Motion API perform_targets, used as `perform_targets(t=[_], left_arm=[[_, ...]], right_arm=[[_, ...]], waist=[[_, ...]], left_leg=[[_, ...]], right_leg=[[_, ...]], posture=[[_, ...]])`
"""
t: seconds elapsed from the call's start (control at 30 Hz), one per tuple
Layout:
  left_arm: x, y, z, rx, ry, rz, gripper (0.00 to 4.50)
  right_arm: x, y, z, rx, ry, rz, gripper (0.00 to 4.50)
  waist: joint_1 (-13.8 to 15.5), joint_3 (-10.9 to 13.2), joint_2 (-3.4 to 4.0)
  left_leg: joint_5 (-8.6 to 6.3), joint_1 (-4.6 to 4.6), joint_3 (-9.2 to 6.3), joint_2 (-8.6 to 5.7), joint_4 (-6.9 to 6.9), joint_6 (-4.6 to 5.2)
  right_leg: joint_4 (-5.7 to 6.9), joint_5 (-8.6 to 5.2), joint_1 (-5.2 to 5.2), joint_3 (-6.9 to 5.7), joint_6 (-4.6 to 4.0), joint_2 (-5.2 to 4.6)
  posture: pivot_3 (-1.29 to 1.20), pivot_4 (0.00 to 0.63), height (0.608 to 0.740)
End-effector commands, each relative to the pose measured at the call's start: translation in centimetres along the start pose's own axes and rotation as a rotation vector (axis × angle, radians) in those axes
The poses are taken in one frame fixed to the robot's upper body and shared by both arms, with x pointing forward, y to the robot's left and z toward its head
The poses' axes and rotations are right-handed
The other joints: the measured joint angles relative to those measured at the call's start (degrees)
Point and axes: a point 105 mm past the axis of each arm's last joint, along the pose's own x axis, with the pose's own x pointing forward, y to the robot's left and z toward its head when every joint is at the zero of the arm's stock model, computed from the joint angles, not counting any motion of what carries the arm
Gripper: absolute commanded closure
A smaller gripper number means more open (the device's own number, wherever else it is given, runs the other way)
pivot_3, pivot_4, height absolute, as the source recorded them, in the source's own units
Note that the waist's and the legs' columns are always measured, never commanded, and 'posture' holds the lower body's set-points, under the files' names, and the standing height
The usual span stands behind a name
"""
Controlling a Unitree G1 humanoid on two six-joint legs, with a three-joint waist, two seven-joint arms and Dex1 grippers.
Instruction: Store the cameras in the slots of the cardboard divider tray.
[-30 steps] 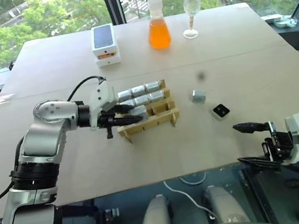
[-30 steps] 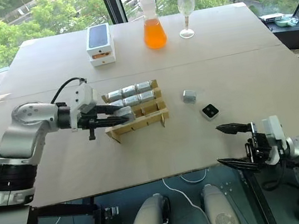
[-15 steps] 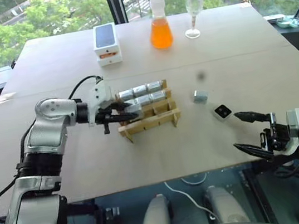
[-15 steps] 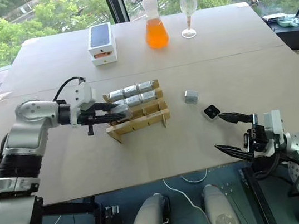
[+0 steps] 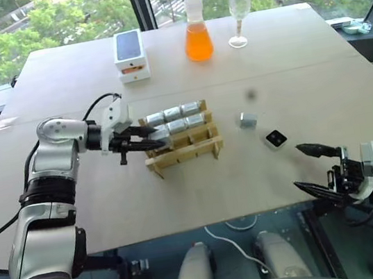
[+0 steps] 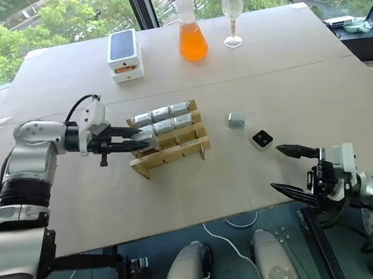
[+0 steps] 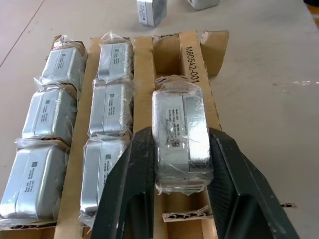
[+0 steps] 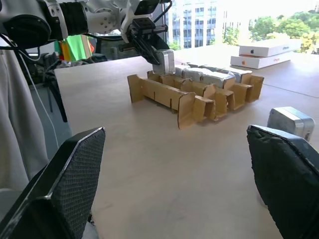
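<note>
The cardboard divider tray (image 5: pixel 188 152) lies mid-table, left of centre. Its two far rows each hold three wrapped silvery cameras (image 7: pixel 109 97). My left gripper (image 5: pixel 154 139) is shut on another camera (image 7: pixel 180 132) at the left end of the near row. That camera's upper end stands up above the cardboard (image 8: pixel 164 62). Two loose cameras lie to the right of the tray, a silvery one (image 5: pixel 247 120) and one with its dark face up (image 5: pixel 275 139). My right gripper (image 5: pixel 300 166) is open and holds nothing, near the front right edge, just short of the dark-faced camera.
At the back of the table stand a white phone box (image 5: pixel 130 55), a flask of orange liquid (image 5: pixel 197 34) and a wine glass (image 5: pixel 237 11). The table's front edge (image 5: pixel 206 222) runs close below my right gripper.
My left arm has moved its elbow slightly inward and the gripper, still shut on its camera, has shifted a little to the left at the tray's near row. The right gripper stays open.
</note>
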Motion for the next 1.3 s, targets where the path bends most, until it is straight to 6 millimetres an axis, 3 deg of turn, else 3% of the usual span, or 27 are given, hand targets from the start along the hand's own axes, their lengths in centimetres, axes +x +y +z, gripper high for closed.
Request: perform_targets(t=[0.03, 0.37, 0.67, 0.97, 1.0, 1.03, 1.2, 1.3], left_arm=[[-1.2, -0.3, 0.3, -0.028, -0.017, -0.012, 3.67], [-2.5, -1.0, -0.5, -0.035, 0.027, -0.009, 3.67], [0.4, -0.3, -1.4, 0.043, 0.025, 0.005, 3.67], [0.3, 0.2, -2.6, 0.040, 0.081, 0.002, 3.67], [0.3, 0.1, -2.6, 0.029, 0.076, -0.007, 2.64], [0.4, 0.1, -2.4, 0.019, 0.063, -0.015, 2.38], [0.2, 0.1, -1.3, 0.005, -0.010, -0.001, 0.12], [-0.8, -0.2, 0.1, 0.003, -0.076, 0.013, 0.04]], right_arm=[[-0.2, 0.0, 1.0, -0.058, -0.017, 0.003, 0.00], [-0.1, 0.0, 0.7, -0.044, -0.028, -0.001, 0.00], [0.2, -0.5, 0.7, -0.049, -0.035, 0.003, 0.00], [-0.1, -0.4, 0.8, -0.053, -0.031, -0.014, 0.00], [-0.1, -0.4, 0.8, -0.054, -0.032, -0.017, 0.00], [-0.1, -0.4, 0.8, -0.053, -0.033, -0.018, 0.00], [-0.1, -0.5, 0.7, -0.052, -0.027, -0.023, 0.00], [0.2, -1.2, 0.5, -0.044, 0.010, -0.072, 0.00]], waist=[[-0.14, 0.00, 0.00], [0.04, 0.03, -0.04], [0.21, 0.03, -0.04], [0.17, 0.03, -0.04], [0.15, 0.03, -0.04], [0.09, 0.03, -0.04], [0.14, 0.03, -0.03], [0.11, 0.03, -0.04]], left_leg=[[0.00, 0.00, 0.00, 0.00, -0.01, 0.00], [0.00, -0.08, -0.01, 0.09, -0.04, 0.00], [0.00, -0.07, 0.01, 0.04, -0.02, 0.00], [0.00, -0.08, 0.00, -0.01, -0.03, 0.00], [0.00, -0.08, -0.01, -0.01, -0.03, 0.00], [0.00, -0.07, -0.02, -0.01, -0.03, 0.00], [0.00, -0.07, -0.03, 0.00, -0.03, 0.00], [0.00, -0.10, -0.05, 0.06, -0.03, 0.00]], right_leg=[[0.00, 0.00, -0.01, 0.00, -0.01, 0.00], [-0.02, 0.02, -0.08, 0.01, -0.04, -0.01], [-0.02, 0.02, -0.06, 0.02, -0.04, -0.02], [-0.02, 0.00, -0.07, -0.04, -0.01, 0.00], [-0.01, -0.01, -0.06, -0.03, 0.02, 0.00], [-0.01, -0.04, -0.07, -0.02, 0.06, 0.00], [-0.01, -0.04, -0.07, -0.01, 0.06, 0.00], [-0.01, -0.01, -0.08, -0.02, 0.01, -0.01]], posture=[[0.00, 0.150, 0.740], [0.00, 0.150, 0.740], [0.00, 0.150, 0.740], [0.00, 0.150, 0.740], [0.00, 0.150, 0.740], [0.00, 0.150, 0.740], [0.00, 0.150, 0.740], [0.00, 0.150, 0.740]])
